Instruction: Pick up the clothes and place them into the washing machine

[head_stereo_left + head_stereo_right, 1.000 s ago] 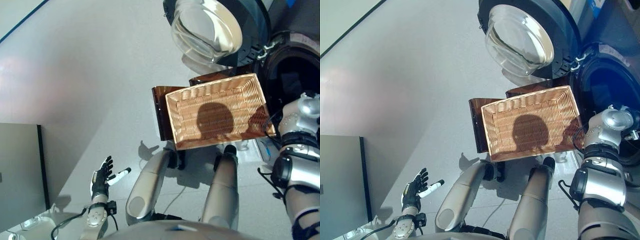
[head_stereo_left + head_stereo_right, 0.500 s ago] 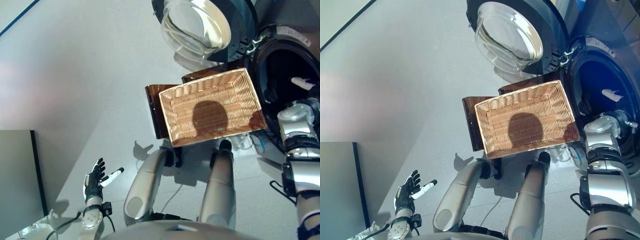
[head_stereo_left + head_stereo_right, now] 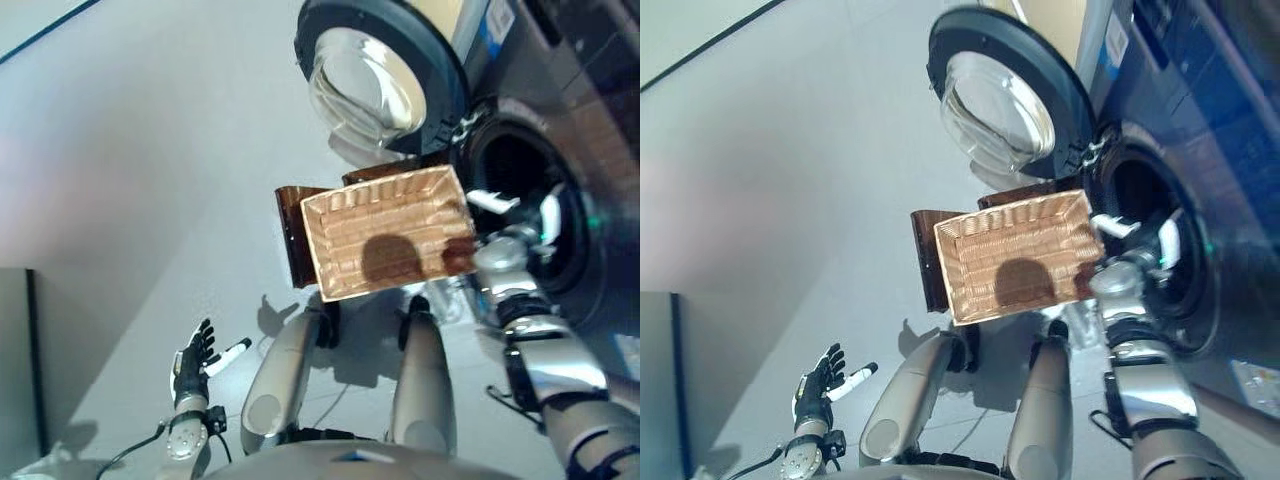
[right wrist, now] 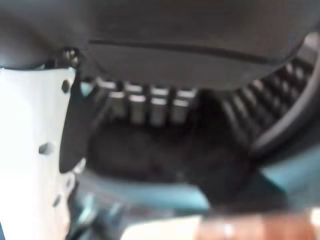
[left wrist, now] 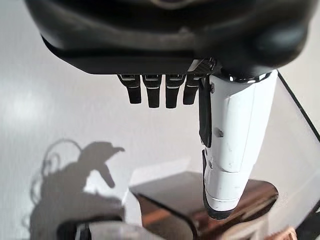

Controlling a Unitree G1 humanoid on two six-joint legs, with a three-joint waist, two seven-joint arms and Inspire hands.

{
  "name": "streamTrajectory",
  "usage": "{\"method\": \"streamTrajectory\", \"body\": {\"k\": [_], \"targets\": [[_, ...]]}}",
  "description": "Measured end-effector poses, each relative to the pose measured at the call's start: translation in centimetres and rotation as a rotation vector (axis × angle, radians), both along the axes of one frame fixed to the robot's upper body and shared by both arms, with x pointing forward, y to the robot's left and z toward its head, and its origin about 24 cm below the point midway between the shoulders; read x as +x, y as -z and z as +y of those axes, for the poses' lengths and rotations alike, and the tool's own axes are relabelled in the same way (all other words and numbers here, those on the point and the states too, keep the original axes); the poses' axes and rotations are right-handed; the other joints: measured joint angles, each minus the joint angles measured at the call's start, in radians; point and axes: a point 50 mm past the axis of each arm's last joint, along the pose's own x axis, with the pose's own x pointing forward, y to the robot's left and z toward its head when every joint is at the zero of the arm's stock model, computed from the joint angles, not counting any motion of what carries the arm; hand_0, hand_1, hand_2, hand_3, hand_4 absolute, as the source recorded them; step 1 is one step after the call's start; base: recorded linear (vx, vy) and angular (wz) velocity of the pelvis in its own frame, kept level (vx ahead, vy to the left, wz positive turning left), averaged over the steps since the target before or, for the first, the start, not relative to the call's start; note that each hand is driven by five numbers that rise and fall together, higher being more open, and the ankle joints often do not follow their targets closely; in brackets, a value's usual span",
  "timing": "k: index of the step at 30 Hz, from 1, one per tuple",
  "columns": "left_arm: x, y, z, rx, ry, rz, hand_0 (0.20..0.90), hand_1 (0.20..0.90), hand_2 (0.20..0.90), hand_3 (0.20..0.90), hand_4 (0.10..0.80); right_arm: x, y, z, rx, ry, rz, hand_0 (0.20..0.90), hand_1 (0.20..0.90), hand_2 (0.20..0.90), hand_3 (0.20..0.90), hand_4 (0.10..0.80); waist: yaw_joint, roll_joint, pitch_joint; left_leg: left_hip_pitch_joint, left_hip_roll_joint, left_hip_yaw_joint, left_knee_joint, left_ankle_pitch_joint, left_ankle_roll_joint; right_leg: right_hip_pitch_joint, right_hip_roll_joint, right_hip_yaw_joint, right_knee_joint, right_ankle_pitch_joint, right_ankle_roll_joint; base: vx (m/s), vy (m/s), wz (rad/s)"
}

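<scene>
The shallow wicker basket (image 3: 340,250) rests empty on the low dark brown box (image 3: 288,235) in front of the washing machine (image 3: 590,120). The round glass door (image 3: 365,75) stands open. My right hand (image 3: 490,201) reaches into the mouth of the dark drum (image 3: 520,165), just past the basket's far right corner. In the right wrist view its fingers (image 4: 150,102) are straight and hold nothing, with the dark inside of the drum beyond them. My left hand (image 3: 193,362) hangs open low on my left, and its fingers (image 5: 155,92) are straight over the floor.
The open door hangs over the floor just beyond the basket. A grey cabinet (image 3: 15,350) stands at the lower left. Pale floor (image 3: 150,150) spreads to the left of the box.
The camera has swung, so more of the machine's front shows. My right hand has moved across and down into the drum's mouth, and has opened. My left hand has not moved.
</scene>
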Motion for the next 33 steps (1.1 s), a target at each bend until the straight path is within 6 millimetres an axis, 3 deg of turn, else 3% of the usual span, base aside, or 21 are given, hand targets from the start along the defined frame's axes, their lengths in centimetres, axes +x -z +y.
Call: {"method": "streamTrajectory", "body": {"k": [3,9,13,17,21,25,30,33], "targets": [[0.5,-0.2,0.2,0.024,0.026,-0.003,0.900,0.900,0.900,0.900,0.800,0.1,0.6,1.1,0.069,-0.015,-0.014,0.900,0.900,0.900,0.900,0.800,0.043,0.001,-0.002,-0.003,-0.003,-0.055,-0.014,0.018,-0.023,0.017,-0.006,-0.063,-0.001,-0.009,-0.023,-0.018,-0.043,0.53],[-0.4,0.5,1.3,0.083,0.042,0.080,0.900,0.900,0.900,0.900,0.800,0.3,0.9,2.4,0.141,-0.058,-0.036,0.900,0.900,0.900,0.900,0.800,0.083,-0.003,-0.004,0.014,-0.007,-0.120,-0.054,0.041,-0.044,0.061,-0.011,-0.124,-0.034,-0.010,-0.043,0.054,-0.023,0.25],[-1.5,1.4,2.3,0.100,0.008,0.169,0.900,0.900,0.900,0.900,0.800,-1.2,3.7,3.7,0.236,-0.090,0.008,0.900,0.900,0.900,0.900,0.800,0.097,-0.050,-0.026,0.091,-0.003,-0.133,-0.126,0.063,-0.044,0.142,-0.010,-0.144,-0.102,-0.004,-0.045,0.140,-0.015,0.05],[-2.1,1.7,2.9,0.114,0.009,0.209,0.900,0.900,0.900,0.900,0.800,-4.6,7.9,4.6,0.314,-0.099,0.112,0.900,0.900,0.900,0.900,0.800,0.098,-0.118,-0.077,0.165,-0.004,-0.143,-0.213,0.091,-0.037,0.229,-0.006,-0.165,-0.194,0.014,-0.034,0.151,-0.005,0.13],[-2.3,2.0,2.8,0.120,0.021,0.239,0.900,0.900,0.900,0.900,0.800,-9.9,12.3,4.0,0.386,-0.043,0.255,0.900,0.900,0.900,0.900,0.800,0.086,-0.166,-0.140,0.262,-0.006,-0.144,-0.293,0.111,-0.016,0.354,-0.005,-0.194,-0.319,0.058,-0.014,0.149,-0.007,0.08],[-3.6,3.0,3.1,0.118,0.001,0.334,0.900,0.900,0.900,0.900,0.800,-14.1,15.1,3.9,0.431,-0.022,0.369,0.900,0.900,0.900,0.900,0.800,0.046,-0.190,-0.212,0.324,-0.012,-0.138,-0.359,0.118,0.001,0.435,-0.006,-0.202,-0.423,0.089,0.007,0.100,0.002,-0.02],[-7.6,4.7,2.7,0.074,0.024,0.532,0.900,0.900,0.900,0.900,0.800,-23.2,18.9,3.8,0.470,-0.011,0.637,0.900,0.900,0.900,0.900,0.800,-0.016,-0.206,-0.326,0.445,-0.015,-0.110,-0.455,0.121,0.014,0.547,-0.006,-0.189,-0.548,0.122,0.029,0.080,0.003,-0.17],[-9.0,5.1,2.5,0.041,0.043,0.588,0.900,0.900,0.900,0.900,0.800,-28.9,20.4,3.9,0.495,0.021,0.834,0.900,0.900,0.900,0.900,0.800,-0.027,-0.210,-0.374,0.504,-0.012,-0.086,-0.501,0.122,0.016,0.592,0.001,-0.172,-0.594,0.135,0.032,0.015,-0.009,-0.25]]}}
